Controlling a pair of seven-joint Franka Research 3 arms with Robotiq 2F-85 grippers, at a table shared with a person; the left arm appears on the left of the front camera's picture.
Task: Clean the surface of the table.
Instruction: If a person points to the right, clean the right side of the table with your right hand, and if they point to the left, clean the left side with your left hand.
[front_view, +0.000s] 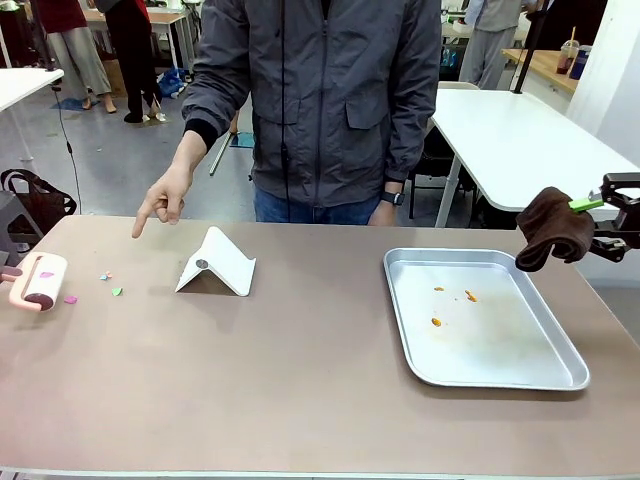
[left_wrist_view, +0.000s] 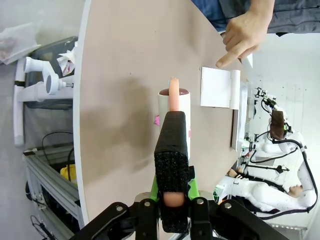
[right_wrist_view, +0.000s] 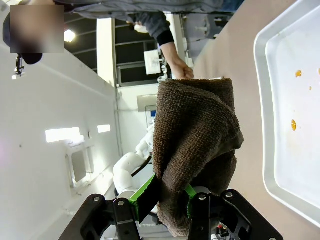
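With left end effector (left_wrist_view: 173, 125) gripping lint roller (front_view: 38, 280), press flat on bench (front_view: 300, 380), roll toward 3 o'clock over coloured scraps (front_view: 116, 291), probably paper; hold right end effector (front_view: 588, 220), clamping brown cloth (front_view: 555, 228), clear.

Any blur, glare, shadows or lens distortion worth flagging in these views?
Front view: sharp, evenly lit, a soft shadow under the white stand. Left wrist view: wide-angle lens bows the edge of the table; a shadow falls beside the lint roller. Right wrist view: rolled sideways, brown cloth crisp, light panels blown out.
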